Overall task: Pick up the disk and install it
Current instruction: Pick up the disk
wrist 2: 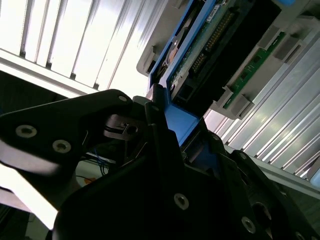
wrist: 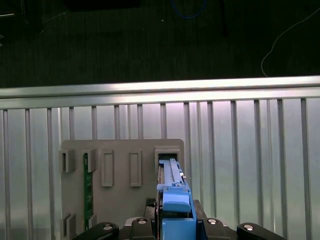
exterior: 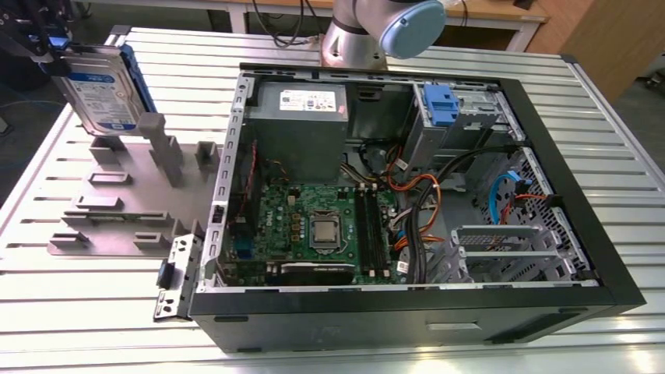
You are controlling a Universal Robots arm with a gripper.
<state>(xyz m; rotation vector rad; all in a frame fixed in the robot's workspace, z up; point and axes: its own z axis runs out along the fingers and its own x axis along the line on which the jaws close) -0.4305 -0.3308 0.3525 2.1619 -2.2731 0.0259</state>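
The disk (exterior: 99, 93) is being gripped at its upper end by the gripper's (exterior: 54, 54) closed jaws, hanging lengthwise above the holder block (exterior: 114, 210)

Both wrist views closely face holder (wrist: 120, 200).

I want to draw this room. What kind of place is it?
Probably a robot lab or workshop: an opened computer case sits on a slotted metal table, and a robot gripper holds a disk.
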